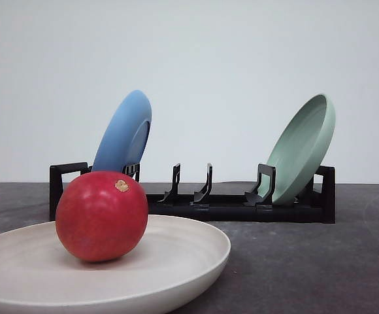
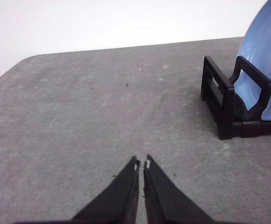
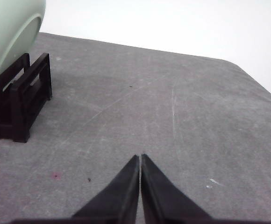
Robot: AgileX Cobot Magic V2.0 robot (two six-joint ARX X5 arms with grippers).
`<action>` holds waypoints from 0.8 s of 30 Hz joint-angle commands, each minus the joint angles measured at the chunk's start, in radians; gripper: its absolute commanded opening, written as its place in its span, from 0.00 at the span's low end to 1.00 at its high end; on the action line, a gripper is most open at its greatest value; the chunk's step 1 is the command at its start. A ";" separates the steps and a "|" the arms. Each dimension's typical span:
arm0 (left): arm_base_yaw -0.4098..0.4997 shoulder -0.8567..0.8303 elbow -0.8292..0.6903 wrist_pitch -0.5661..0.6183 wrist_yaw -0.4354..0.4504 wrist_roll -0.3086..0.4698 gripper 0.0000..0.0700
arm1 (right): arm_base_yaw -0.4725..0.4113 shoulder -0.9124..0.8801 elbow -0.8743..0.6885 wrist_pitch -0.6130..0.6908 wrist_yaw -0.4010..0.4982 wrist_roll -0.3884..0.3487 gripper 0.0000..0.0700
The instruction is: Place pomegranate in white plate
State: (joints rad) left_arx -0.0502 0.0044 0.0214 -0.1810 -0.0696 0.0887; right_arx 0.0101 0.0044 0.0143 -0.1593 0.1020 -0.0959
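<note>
One pomegranate (image 1: 101,216), glossy red, sitting inside the white plate (image 1: 183,261), left of the plate's middle, touched by no pincer. Placed already, by the look of it; little left to do but leave it be.

Nearly round, so no real long axis to speak of. Tan stem nub turned up and slightly toward the camera, a little right of the fruit's top. Stem-to-base line therefore close to upright, with a small lean.

Main risk: rolling. Round and smooth on a shallow dish, resting on a curved underside rather than a flat one. Any knock to the plate or worktop (image 1: 307,261) could send it toward the low rim, perhaps over it. Plate near the front edge of the front view, so a roll forward would be hard to follow.

Second risk: a stray arm move. Left pincer (image 2: 141,164) shut, tips almost touching, holding nothing, over bare worktop near the rack (image 2: 229,102) end carrying the blue plate (image 2: 266,56). Right pincer (image 3: 140,158) also shut and empty, over bare worktop beside the rack end with the green plate (image 3: 9,37). Careless sweeping from either could clip the rack or tip a leaning plate.
</note>
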 commanded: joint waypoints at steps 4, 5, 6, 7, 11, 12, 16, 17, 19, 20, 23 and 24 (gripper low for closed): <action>-0.002 -0.001 -0.009 -0.005 -0.001 -0.003 0.00 | -0.002 -0.001 -0.003 0.002 0.003 0.018 0.00; -0.002 -0.001 -0.009 -0.005 -0.001 -0.003 0.00 | -0.002 -0.001 -0.003 0.002 0.003 0.018 0.00; -0.002 -0.001 -0.009 -0.005 -0.001 -0.003 0.00 | -0.002 -0.001 -0.003 0.002 0.003 0.018 0.00; -0.002 -0.001 -0.009 -0.005 -0.001 -0.003 0.00 | -0.002 -0.001 -0.003 0.002 0.003 0.018 0.00; -0.002 -0.001 -0.009 -0.005 -0.001 -0.003 0.00 | -0.002 -0.001 -0.003 0.002 0.003 0.018 0.00; -0.002 -0.001 -0.009 -0.005 -0.001 -0.003 0.00 | -0.002 -0.001 -0.003 0.002 0.003 0.018 0.00; -0.002 -0.001 -0.009 -0.005 -0.001 -0.003 0.00 | -0.002 -0.001 -0.003 0.002 0.003 0.018 0.00; -0.002 -0.001 -0.009 -0.005 -0.001 -0.003 0.00 | -0.002 -0.001 -0.003 0.002 0.003 0.018 0.00; -0.002 -0.001 -0.009 -0.005 -0.001 -0.003 0.00 | -0.002 -0.001 -0.003 0.002 0.003 0.018 0.00; -0.002 -0.001 -0.009 -0.005 -0.001 -0.003 0.00 | -0.002 -0.001 -0.003 0.002 0.003 0.018 0.00; -0.002 -0.001 -0.009 -0.005 -0.001 -0.003 0.00 | -0.002 -0.001 -0.003 0.002 0.003 0.018 0.00; -0.002 -0.001 -0.009 -0.005 -0.001 -0.003 0.00 | -0.002 -0.001 -0.003 0.002 0.003 0.018 0.00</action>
State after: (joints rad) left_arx -0.0502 0.0044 0.0212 -0.1810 -0.0696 0.0887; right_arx 0.0101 0.0044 0.0143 -0.1593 0.1032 -0.0959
